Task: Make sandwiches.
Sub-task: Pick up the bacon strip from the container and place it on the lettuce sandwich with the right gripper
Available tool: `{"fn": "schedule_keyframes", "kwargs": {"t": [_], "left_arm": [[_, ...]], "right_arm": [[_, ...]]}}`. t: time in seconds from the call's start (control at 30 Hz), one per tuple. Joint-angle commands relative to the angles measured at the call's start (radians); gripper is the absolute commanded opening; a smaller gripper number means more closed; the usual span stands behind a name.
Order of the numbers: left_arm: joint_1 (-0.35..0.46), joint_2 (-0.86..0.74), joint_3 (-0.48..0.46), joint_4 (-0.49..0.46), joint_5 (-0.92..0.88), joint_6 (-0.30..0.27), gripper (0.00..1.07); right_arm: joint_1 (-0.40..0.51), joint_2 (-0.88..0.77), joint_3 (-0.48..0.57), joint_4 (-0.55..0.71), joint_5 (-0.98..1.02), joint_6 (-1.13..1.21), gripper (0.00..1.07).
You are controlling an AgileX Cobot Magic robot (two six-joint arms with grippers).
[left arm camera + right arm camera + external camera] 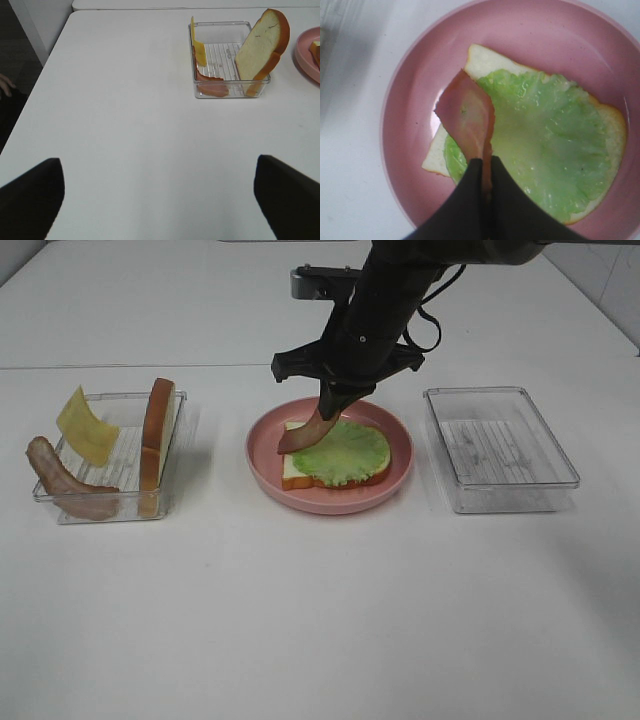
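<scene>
My R fingers [470,200] pinch a bacon strip [298,438], tip hanging over lettuce [350,452] & bread [295,476] in the pink plate [262,455], center of the high view. L fingers [30,195] spread wide above tabletop [150,150].

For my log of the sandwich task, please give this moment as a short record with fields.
right claw: shut on bacon strip, above the pink plate
plate: bread slice with lettuce leaf on top
left claw: open, holds nothing
left tray: cheese slice, second bacon strip, upright bread slice
right tray: clear, right of the plate
</scene>
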Motion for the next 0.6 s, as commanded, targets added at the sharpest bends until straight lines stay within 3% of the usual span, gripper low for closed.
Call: {"fn": "schedule_keyframes", "kwargs": {"t": [0.03, 0.17, 0.2, 0.23, 0.27, 0.3, 0.33, 0.37, 0.4, 0.43, 0.47, 0.5, 0.6], "left_arm": [[0.004, -0.017, -0.001, 0.002, -0.007, 0.0, 0.98], [0.004, -0.017, -0.001, 0.002, -0.007, 0.0, 0.98], [0.004, -0.017, -0.001, 0.002, -0.007, 0.0, 0.98], [0.004, -0.017, -0.001, 0.002, -0.007, 0.0, 0.98], [0.004, -0.017, -0.001, 0.002, -0.007, 0.0, 0.98], [0.004, -0.017, -0.001, 0.002, -0.007, 0.0, 0.98], [0.004, -0.017, -0.001, 0.002, -0.007, 0.0, 0.98], [0.004, -0.017, -0.001, 0.002, -0.007, 0.0, 0.98], [0.004, -0.017, -0.001, 0.002, -0.007, 0.0, 0.98], [0.004, -0.017, -0.001, 0.002, -0.007, 0.0, 0.98], [0.004, -0.017, -0.001, 0.002, -0.007, 0.0, 0.98], [0.004, -0.017, -0.001, 0.002, -0.007, 0.0, 0.98], [0.004, -0.017, -0.001, 0.002, -0.007, 0.0, 0.98]], "right_arm": [[-0.001, 0.009, -0.008, -0.023, 0.009, 0.016, 0.0], [-0.001, 0.009, -0.008, -0.033, 0.009, 0.016, 0.04], [-0.001, 0.009, -0.008, -0.036, 0.009, 0.016, 0.07], [-0.001, 0.009, -0.008, -0.044, 0.009, 0.016, 0.18], [-0.001, 0.009, -0.008, -0.044, 0.009, 0.016, 0.18], [-0.001, 0.009, -0.008, -0.051, 0.007, 0.023, 0.38], [-0.001, 0.009, -0.008, -0.056, 0.007, 0.034, 0.51], [-0.001, 0.009, -0.008, -0.056, 0.007, 0.034, 0.51], [-0.001, 0.009, -0.011, -0.075, 0.012, 0.053, 0.75], [-0.001, 0.009, -0.013, -0.087, 0.013, 0.056, 0.86], [-0.001, 0.009, -0.013, -0.087, 0.013, 0.056, 0.86], [-0.001, 0.007, -0.012, -0.107, 0.014, 0.06, 1.0], [-0.001, -0.006, -0.012, -0.143, 0.023, 0.069, 0.99]]}}
